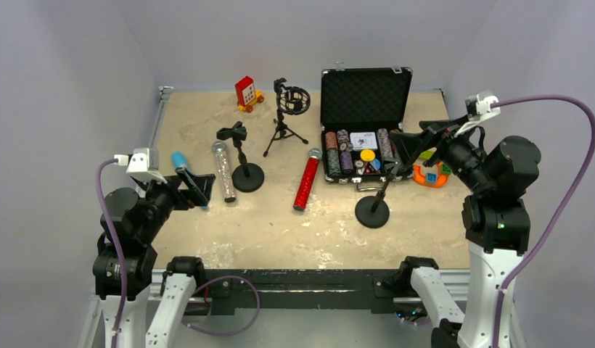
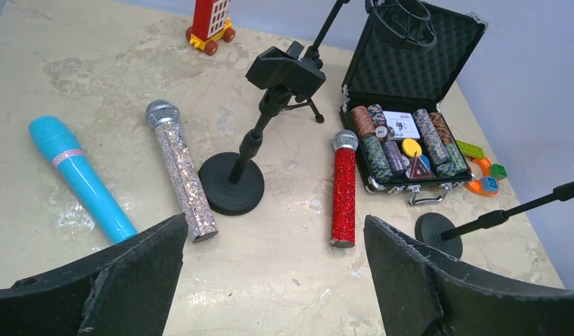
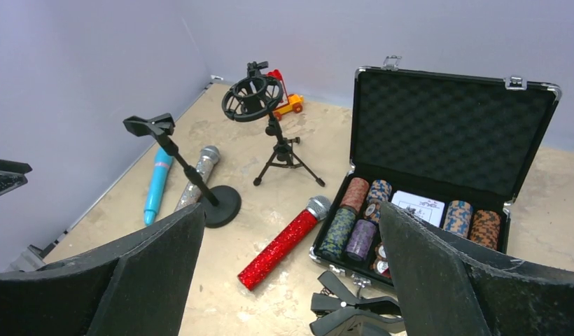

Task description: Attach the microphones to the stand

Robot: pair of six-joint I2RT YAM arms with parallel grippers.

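I see the open black case (image 1: 366, 94) holding stacked poker chips (image 1: 338, 154) and what may be a card deck (image 1: 363, 139). Three microphones lie flat on the table (image 1: 280, 228): blue microphone (image 2: 81, 178), silver microphone (image 2: 180, 171) and red microphone (image 2: 344, 189), among three stands: left disc-base stand (image 1: 247, 176), right disc-base stand (image 1: 372, 212) and tripod stand (image 1: 284, 134). Both arms are raised at the near corners; left gripper (image 2: 274, 231) and right gripper (image 3: 291, 210) have jaws apart and hold nothing.

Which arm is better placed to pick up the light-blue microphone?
Left. The left gripper, open, is nearer to the light-blue microphone; the right gripper is far across, near the chip case.
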